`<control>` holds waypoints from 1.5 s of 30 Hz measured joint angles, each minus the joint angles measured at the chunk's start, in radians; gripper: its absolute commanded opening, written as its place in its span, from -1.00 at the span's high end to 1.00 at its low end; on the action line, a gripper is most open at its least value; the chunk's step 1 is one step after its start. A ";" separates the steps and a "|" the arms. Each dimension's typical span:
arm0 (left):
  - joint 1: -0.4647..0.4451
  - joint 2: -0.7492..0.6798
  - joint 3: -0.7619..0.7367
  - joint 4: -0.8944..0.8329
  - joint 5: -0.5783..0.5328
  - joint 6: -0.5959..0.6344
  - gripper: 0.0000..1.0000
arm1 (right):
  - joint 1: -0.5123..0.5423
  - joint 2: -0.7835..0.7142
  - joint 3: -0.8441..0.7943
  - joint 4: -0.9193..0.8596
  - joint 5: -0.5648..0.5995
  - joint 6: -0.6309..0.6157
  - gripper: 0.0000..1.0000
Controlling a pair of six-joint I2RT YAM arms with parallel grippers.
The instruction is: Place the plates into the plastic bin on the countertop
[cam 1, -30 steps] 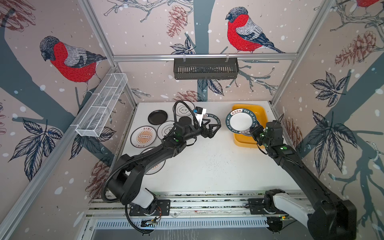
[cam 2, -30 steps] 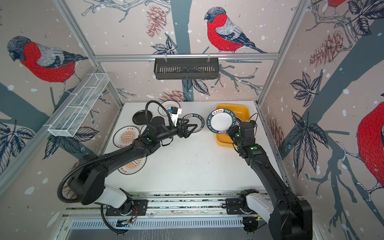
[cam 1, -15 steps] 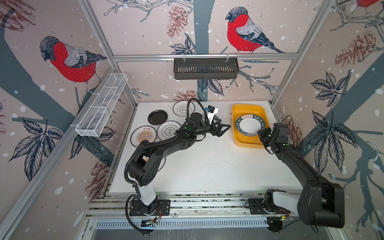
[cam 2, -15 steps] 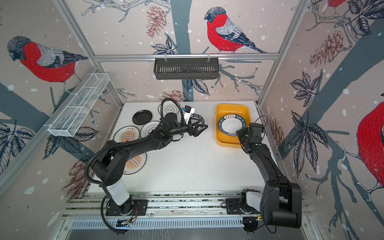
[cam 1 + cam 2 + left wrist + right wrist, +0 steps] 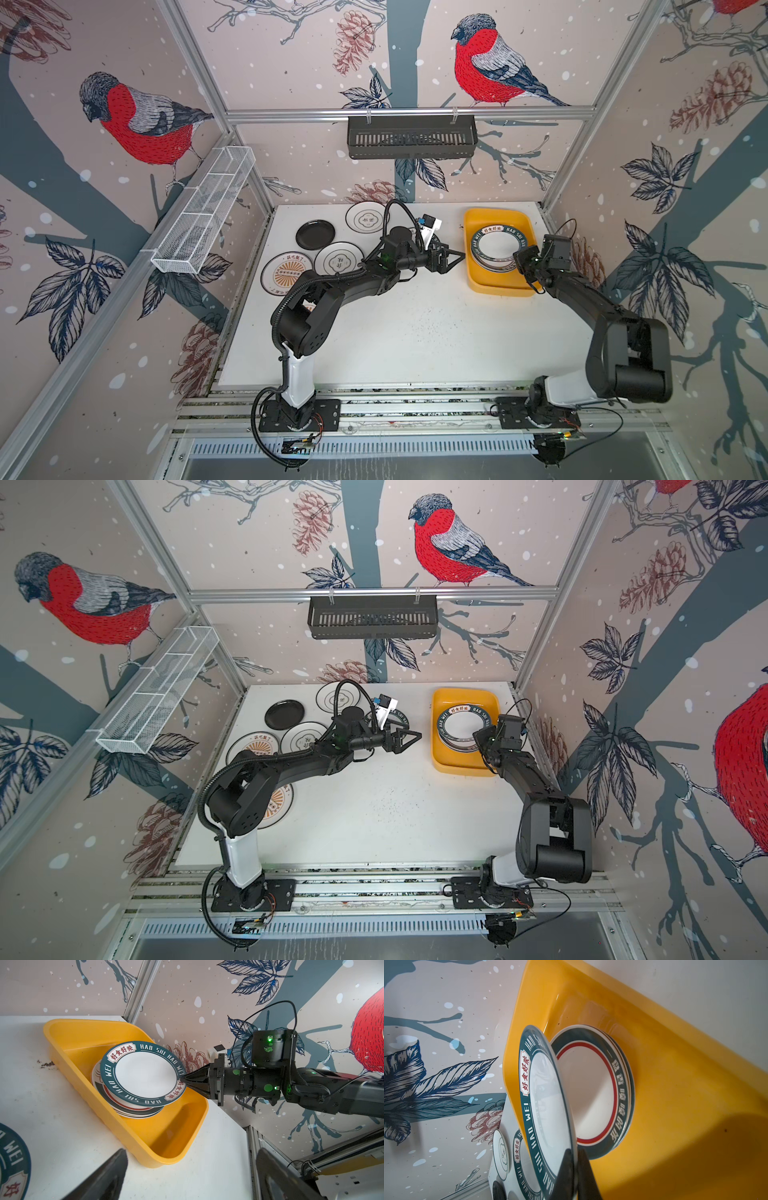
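**Top views.** In both top views the plastic bin [image 5: 496, 214] sits in the far right corner of the countertop [image 5: 415, 332]. The right gripper [image 5: 519, 259] is at the bin's right rim, pinching the edge of a green-rimmed lettered plate [image 5: 496, 249] that lies over the bin. The left gripper [image 5: 451, 259] hangs just left of the bin with its jaws spread, holding nothing. Loose plates lie toward the far left corner: a black plate [image 5: 315, 234], two emblem plates [image 5: 365, 217] and a sunburst plate [image 5: 286, 272], with a second sunburst plate nearer the front.

**Left wrist view.** The lettered plate [image 5: 143, 1074] sits tilted above a stack [image 5: 133, 1112] inside the bin [image 5: 83, 1028]. The right gripper [image 5: 182, 1080] is clamped on its rim. The left fingers [image 5: 104, 1176] stand wide apart.

**Right wrist view.** The fingers [image 5: 566, 1167] are pressed onto the plate's rim. The gripped side is raised clear of the red-ringed plate [image 5: 591, 1095] that tops the stack. Whether the far edge touches the stack cannot be told.
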 measured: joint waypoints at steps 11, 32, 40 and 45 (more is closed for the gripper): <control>0.000 0.056 0.052 0.003 -0.001 -0.020 -0.93 | -0.010 0.090 0.019 0.053 -0.018 -0.001 0.99; 0.016 0.087 0.101 -0.043 0.000 -0.026 -0.93 | -0.024 0.163 0.003 0.115 -0.026 0.001 0.81; 0.039 0.042 0.090 -0.093 -0.003 0.005 -0.93 | -0.024 0.171 -0.018 0.145 -0.035 0.006 0.47; 0.045 -0.016 0.085 -0.172 -0.031 0.072 -0.93 | -0.019 0.153 -0.034 0.148 -0.036 0.013 0.23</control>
